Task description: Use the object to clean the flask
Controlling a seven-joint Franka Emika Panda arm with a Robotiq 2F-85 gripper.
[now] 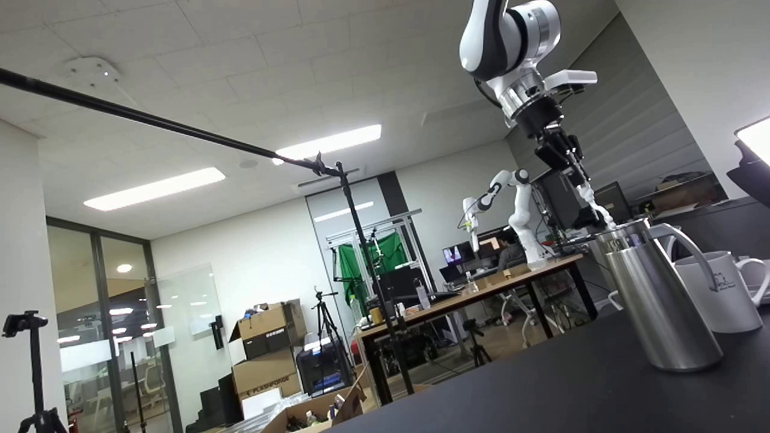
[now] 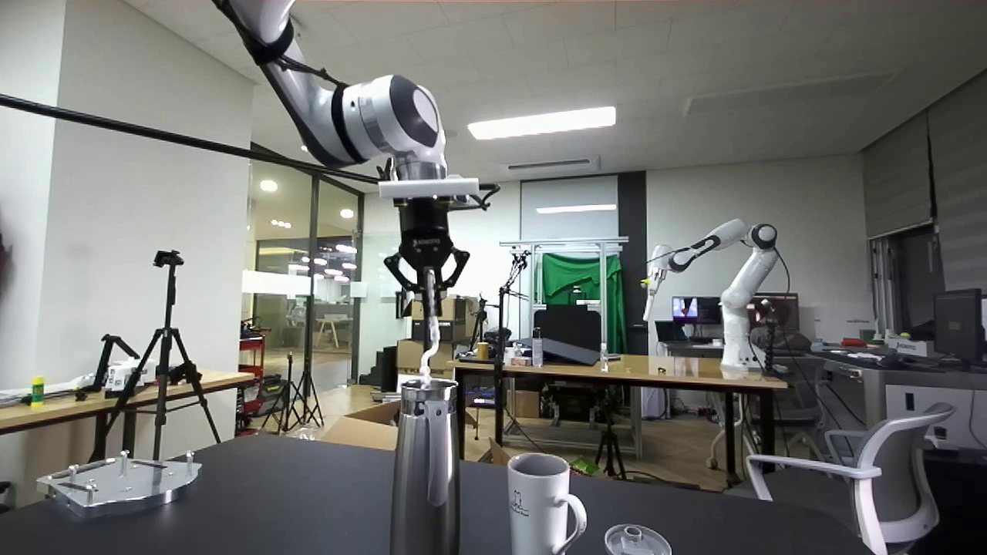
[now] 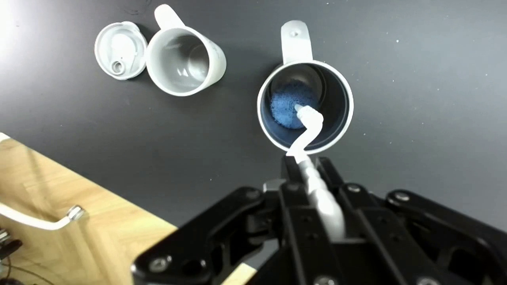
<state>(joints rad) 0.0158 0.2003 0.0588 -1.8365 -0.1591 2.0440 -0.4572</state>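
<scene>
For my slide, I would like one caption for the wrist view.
Gripper closed on a white-handled brush, its blue head inside the flask, with a white mug and a pale lid nearby.

Wrist view downward—exteriors low, flask (image 2: pixel 422 472) shared

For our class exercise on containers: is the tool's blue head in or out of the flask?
In. The wrist view looks down into the flask, and the blue head sits inside.
</scene>
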